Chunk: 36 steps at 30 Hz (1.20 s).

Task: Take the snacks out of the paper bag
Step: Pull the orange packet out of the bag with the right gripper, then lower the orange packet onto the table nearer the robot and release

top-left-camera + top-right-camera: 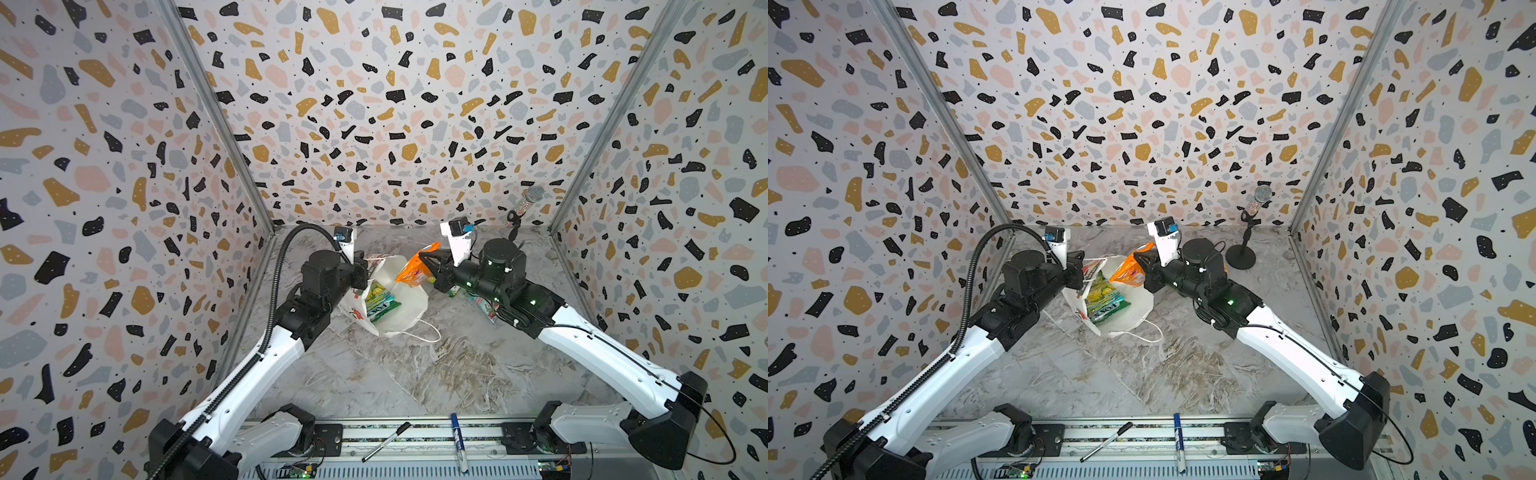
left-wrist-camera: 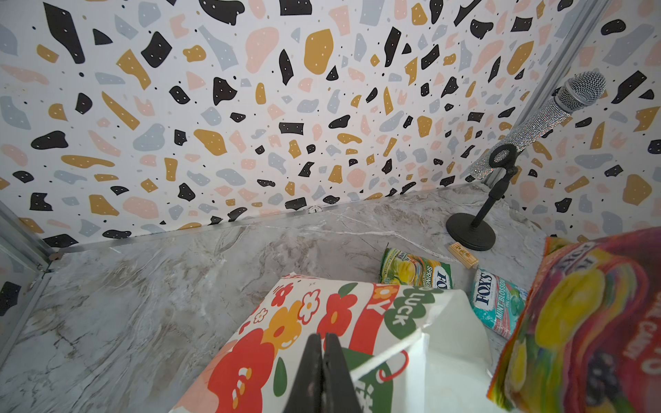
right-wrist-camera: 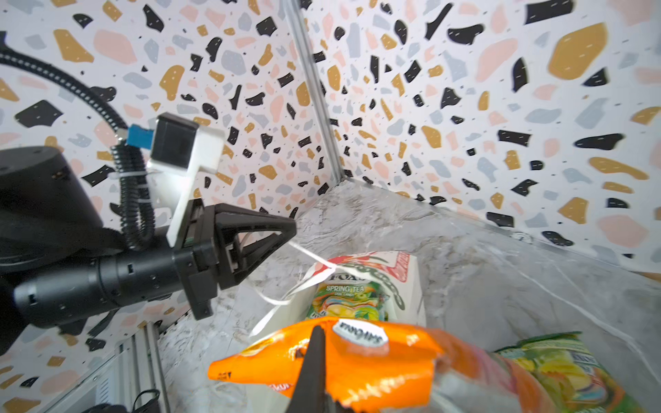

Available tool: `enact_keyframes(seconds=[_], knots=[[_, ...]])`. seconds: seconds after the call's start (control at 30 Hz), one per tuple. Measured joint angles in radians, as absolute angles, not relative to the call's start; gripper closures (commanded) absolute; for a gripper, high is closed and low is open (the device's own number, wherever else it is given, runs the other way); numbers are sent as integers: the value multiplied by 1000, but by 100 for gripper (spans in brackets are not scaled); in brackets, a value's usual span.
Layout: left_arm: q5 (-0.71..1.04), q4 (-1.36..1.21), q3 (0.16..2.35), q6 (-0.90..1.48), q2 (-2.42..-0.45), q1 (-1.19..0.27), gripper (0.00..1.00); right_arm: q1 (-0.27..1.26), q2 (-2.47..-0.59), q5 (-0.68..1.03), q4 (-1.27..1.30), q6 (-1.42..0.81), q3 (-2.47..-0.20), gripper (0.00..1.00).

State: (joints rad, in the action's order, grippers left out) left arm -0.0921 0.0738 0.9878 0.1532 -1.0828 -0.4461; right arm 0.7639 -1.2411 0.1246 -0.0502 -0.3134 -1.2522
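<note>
Right wrist: orange packet [image 3: 379, 368] between fingers [image 3: 313, 373]

You have a glossy, crinkled plastic orange packet [image 1: 413, 269], a matt white paper bag [image 1: 409, 305], and a smooth, marble-look table [image 1: 415, 374].

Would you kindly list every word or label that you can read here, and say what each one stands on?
"LUCK": paper bag, on a green clover shape.
"FOX'S MINT BLOSSOM": teal packet on the table.
"SPRING TEA": green packet inside the bag.
"SAVORIA", upside down: orange packet, on its white oval.
Print on the marker: too small to read.
</note>
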Motion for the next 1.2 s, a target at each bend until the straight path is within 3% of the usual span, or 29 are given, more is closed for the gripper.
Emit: enact_keyframes(seconds=[0.63, 1.2], knots=[[-92, 74, 988, 153, -1075, -446, 100, 445, -1091, 124, -209, -358, -1000, 100], [-96, 74, 988, 150, -1074, -446, 100, 421, -1190, 439, -104, -357, -796, 100]])
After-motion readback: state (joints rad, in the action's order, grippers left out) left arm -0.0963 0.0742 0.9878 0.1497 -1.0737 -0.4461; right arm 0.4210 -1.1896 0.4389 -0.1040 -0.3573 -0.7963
